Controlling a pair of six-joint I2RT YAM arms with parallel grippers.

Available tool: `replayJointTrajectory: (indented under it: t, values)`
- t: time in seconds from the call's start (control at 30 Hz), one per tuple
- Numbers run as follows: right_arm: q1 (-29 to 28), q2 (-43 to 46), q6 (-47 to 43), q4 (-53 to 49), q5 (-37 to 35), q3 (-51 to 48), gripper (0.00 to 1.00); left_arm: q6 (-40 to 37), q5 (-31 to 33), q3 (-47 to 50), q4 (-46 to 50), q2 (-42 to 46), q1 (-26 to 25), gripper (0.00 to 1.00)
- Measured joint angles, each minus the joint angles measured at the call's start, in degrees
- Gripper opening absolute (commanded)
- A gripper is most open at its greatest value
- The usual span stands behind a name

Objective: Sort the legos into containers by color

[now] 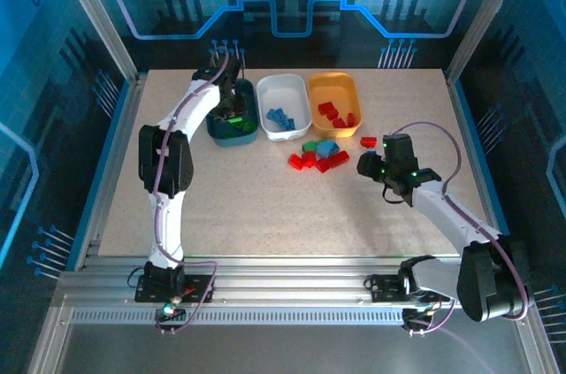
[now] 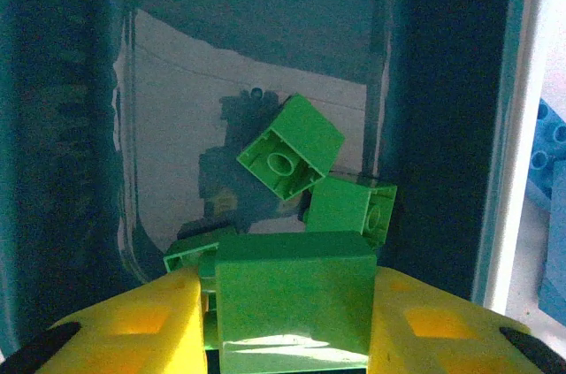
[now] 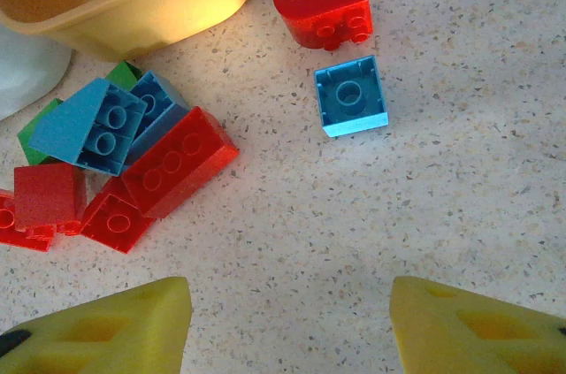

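Over the teal tray (image 1: 232, 141), the left gripper (image 2: 296, 325) clamps a green brick (image 2: 296, 290). The right gripper (image 3: 292, 321) hangs spread near loose bricks (image 3: 181, 160).

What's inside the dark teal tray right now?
Loose green legos, and the left gripper holding another green brick over them. The arm hides part of the tray from above.

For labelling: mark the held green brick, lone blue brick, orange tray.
held green brick (image 2: 296, 299), left wrist view, front face
lone blue brick (image 3: 351, 96), right wrist view, centre
orange tray (image 1: 336, 87), top view, bare floor
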State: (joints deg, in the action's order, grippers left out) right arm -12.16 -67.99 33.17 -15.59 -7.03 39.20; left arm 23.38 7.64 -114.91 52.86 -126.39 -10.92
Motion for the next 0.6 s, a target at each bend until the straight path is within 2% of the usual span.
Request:
replayJointTrajectory:
  t: [0.03, 0.07, 0.1, 0.2, 0.43, 0.53, 0.6]
  values:
    - [0.0, 0.0, 0.0, 0.0, 0.0, 0.0, 0.63, 0.0, 0.0, -0.9, 0.4, -0.3, 0.0, 0.49]
    - [0.1, 0.0, 0.0, 0.0, 0.0, 0.0, 0.63, 0.0, 0.0, -2.2, 0.9, -0.9, 0.0, 0.61]
    - [0.2, -0.1, 0.0, 0.0, 0.0, 0.0, 0.64, -0.1, 0.0, -3.4, 1.0, -1.4, 0.1, 0.68]
    - [0.2, -0.6, -0.2, -0.3, 0.1, 0.2, 0.67, -0.9, -0.2, -5.5, 1.2, -2.6, 0.2, 0.83]
    - [0.3, -5.1, -0.6, -2.5, -1.3, 3.7, 0.73, -1.2, -1.2, -4.5, 2.0, -1.6, 0.4, 0.90]
    - [0.4, -11.1, -1.2, -4.5, -3.8, 9.2, 0.73, -0.2, -3.8, 5.1, -1.6, 5.5, 0.4, 0.96]
    - [0.6, -16.4, -1.9, -5.7, -5.7, 13.8, 0.73, 1.4, -6.6, 15.7, -5.5, 14.5, 0.4, 0.99]
